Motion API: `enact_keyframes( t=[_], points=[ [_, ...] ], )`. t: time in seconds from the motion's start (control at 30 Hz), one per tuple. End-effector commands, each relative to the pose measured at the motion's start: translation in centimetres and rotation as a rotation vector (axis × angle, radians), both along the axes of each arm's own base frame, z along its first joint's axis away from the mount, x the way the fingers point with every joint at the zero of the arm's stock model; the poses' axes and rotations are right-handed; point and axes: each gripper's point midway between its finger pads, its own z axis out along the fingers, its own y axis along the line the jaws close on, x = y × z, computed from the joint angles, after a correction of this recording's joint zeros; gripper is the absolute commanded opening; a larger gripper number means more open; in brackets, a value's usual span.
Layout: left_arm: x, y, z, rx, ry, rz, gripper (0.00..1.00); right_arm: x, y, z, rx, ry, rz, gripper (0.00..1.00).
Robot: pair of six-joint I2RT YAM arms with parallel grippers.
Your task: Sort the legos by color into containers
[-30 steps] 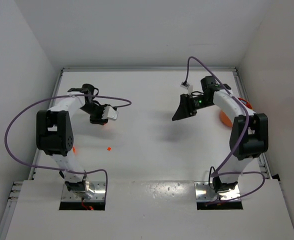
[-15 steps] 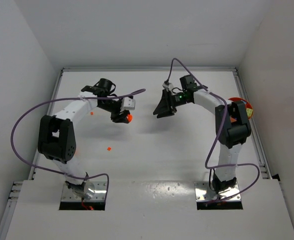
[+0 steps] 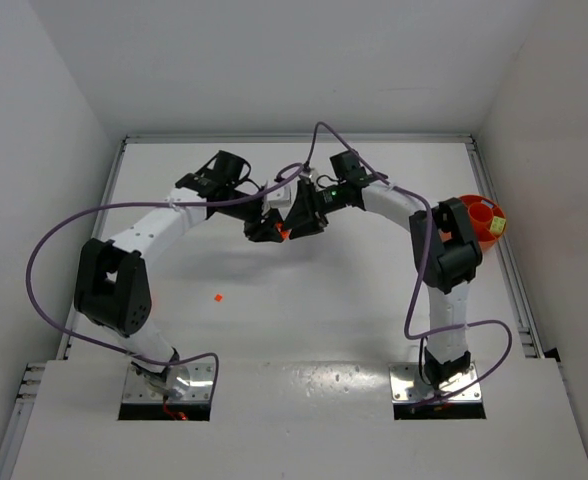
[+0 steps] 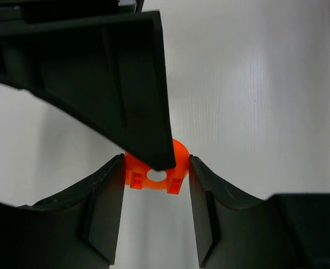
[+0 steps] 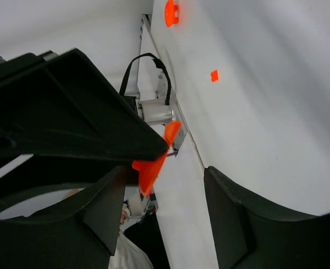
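We log 2 arms | left arm [image 3: 149, 222], right arm [image 3: 391, 204]: white link shells, black joint housings; | 1 purple cable [image 3: 32, 270] along each; | silver base plates [image 3: 194, 378]; | left gripper [image 3: 272, 230], right gripper [image 3: 299, 222]: matte black; fingers [image 4: 104, 213] broad, tapering, flat-faced; | small green light [image 3: 333, 183] on our right wrist

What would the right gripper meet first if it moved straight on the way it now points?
Most likely the small round orange lego piece held in the left gripper, directly ahead of the right gripper; depth is unclear.
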Motion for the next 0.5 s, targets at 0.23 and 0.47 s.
enact_keyframes(
  t=[0.23, 0.47],
  points=[
    [-0.8, -2.1, 3.0, -0.068, -0.04, -0.04, 0.31, 0.7, 2.0, 1.5, 0.043, -0.043, 0.02, 0.16],
    [-0.8, -1.7, 3.1, -0.055, -0.008, 0.019, 0.64, 0.7, -0.5, 1.7, 0.022, -0.079, -0.018, 0.0]
  ],
)
